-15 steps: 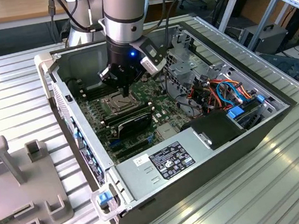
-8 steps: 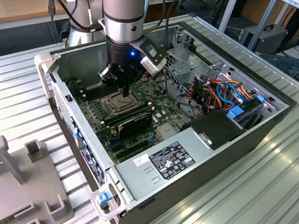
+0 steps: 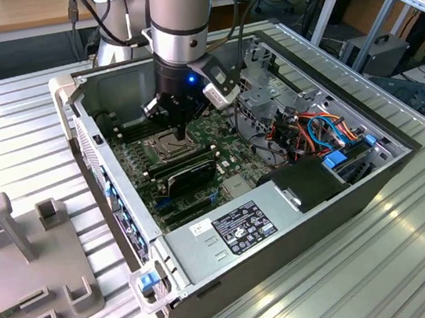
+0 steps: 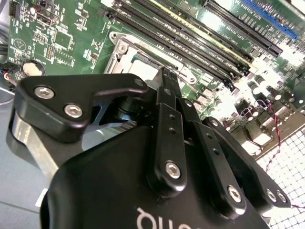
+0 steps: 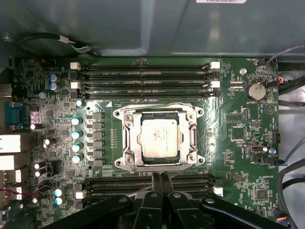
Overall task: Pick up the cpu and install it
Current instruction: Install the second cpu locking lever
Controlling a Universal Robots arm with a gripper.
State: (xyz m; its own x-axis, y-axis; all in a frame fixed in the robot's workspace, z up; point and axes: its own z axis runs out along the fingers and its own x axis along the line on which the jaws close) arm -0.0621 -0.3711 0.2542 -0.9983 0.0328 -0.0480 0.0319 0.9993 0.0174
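The cpu, a small silver-grey square chip, lies flat inside the socket frame at the middle of the green motherboard. My gripper hovers right above the socket, with its two black fingers pressed together and nothing between them. In the second wrist view the shut fingertips point at the socket frame. From the exterior view, the gripper hangs inside the open computer case, right above the socket.
Long memory slots run on both sides of the socket. A black card, a power supply and coloured cables fill the case. A grey fixture plate lies on the ribbed table at the exterior view's left.
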